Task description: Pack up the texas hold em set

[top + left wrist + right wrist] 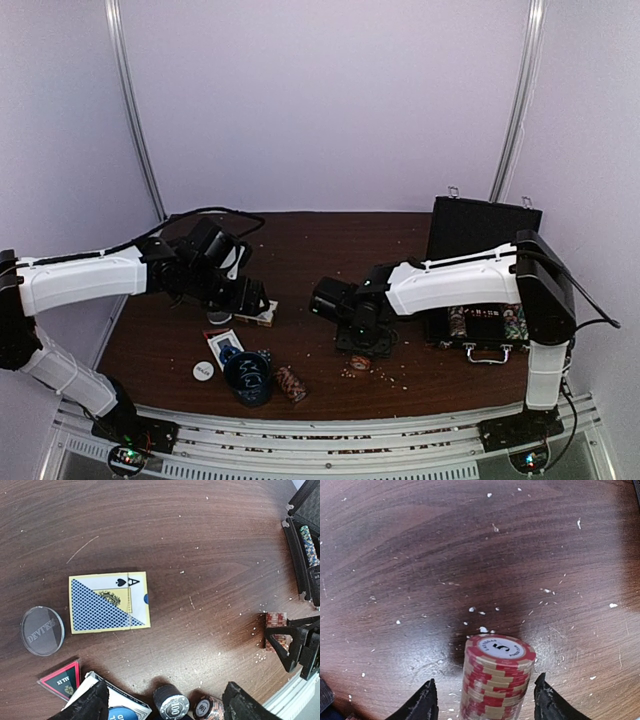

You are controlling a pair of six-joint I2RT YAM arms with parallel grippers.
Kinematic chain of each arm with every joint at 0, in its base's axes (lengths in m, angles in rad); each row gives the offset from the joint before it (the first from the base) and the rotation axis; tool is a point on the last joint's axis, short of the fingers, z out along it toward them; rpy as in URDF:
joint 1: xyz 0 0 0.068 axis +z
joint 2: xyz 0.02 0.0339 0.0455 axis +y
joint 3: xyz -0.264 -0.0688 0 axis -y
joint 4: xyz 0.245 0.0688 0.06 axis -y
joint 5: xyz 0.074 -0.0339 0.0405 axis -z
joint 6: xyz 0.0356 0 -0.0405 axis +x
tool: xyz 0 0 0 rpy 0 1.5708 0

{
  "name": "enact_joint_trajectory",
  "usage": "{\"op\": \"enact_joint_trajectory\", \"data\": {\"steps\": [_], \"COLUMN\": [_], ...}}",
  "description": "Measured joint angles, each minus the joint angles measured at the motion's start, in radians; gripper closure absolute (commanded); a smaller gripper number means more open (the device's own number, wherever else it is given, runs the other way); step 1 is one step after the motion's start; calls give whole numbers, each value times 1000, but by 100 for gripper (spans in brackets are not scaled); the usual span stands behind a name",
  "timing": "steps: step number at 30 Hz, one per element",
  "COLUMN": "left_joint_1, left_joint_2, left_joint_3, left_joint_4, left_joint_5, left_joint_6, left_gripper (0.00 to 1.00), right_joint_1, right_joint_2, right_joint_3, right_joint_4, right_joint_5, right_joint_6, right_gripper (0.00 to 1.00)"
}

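Left to right: card deck (pixel 258 314); chip roll (pixel 360 362); case (pixel 480 232).

Red-and-cream striped chip roll (pixel 496 680) between black right fingers (pixel 417 702), blue-lattice, yellow-bordered card deck (pixel 109 602) ahead of left fingers (pixel 87 705), on dark-brown wood-grain table (pixel 200 540)

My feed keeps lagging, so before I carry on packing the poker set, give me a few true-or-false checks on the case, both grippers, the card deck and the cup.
1. The case is shut. False: it stands open, lid up.
2. The right gripper straddles a red-and-tan chip roll lying on its side. True.
3. The left gripper holds the card deck. False: its jaws are open and the deck lies free on the table.
4. A clear round disc lies beside the card deck. True.
5. The dark cup sits in the case. False: it stands on the table near the front edge.
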Motion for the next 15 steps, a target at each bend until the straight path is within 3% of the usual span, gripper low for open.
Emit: {"op": "enact_joint_trajectory", "data": {"steps": [15], "left_joint_1": [22], "left_joint_2": [24], "left_joint_3": [0], "left_joint_4": [22], "left_joint_5": [35], "left_joint_6": [47], "left_gripper": [19], "right_joint_1": [-11], "right_joint_2": [5], "right_joint_3": [-51], "right_joint_4": [68], "right_joint_5": [-12], "right_joint_6": [-3], "right_gripper": [45]}}
